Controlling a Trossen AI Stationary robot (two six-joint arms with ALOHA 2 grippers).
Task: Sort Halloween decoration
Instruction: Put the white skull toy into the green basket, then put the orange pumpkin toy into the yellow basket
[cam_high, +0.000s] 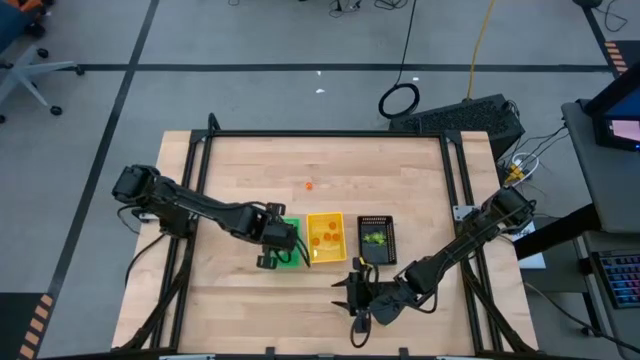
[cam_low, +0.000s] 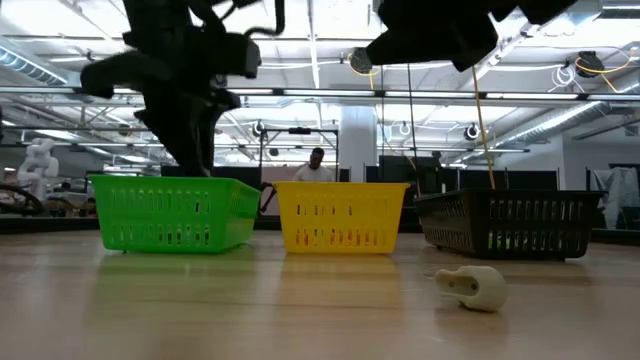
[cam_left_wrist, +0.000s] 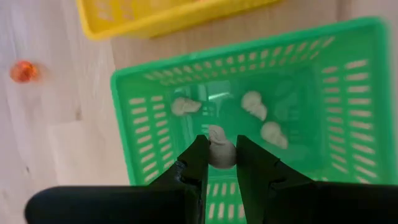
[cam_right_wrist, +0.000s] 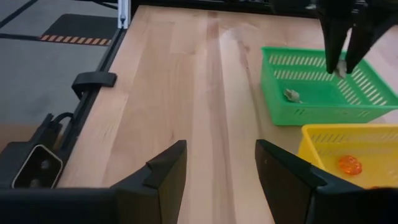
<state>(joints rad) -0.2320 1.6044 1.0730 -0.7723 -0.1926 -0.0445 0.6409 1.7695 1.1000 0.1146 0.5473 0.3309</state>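
My left gripper hangs over the green tray, fingers pointing down, shut on a pale whitish trinket. Three more pale trinkets lie on that tray's floor. Orange trinkets lie in the yellow tray, and yellow-green ones in the black tray. One orange trinket lies loose on the table, farther back. Another pale trinket lies on the table in front of the black tray. My right gripper stands open near the table's front edge, with nothing between its fingers. My left gripper pinches the pale trinket's two sides between its two fingertips. The fingers come from above, pointing steeply down. The trinket is lifted clear, above the green tray's floor and inside its rim line.
The three trays stand side by side in the table's middle, green on the left, yellow in the centre, black on the right. Bare wood lies to the left of the green tray and behind the trays. A person shows in the room beyond the table.
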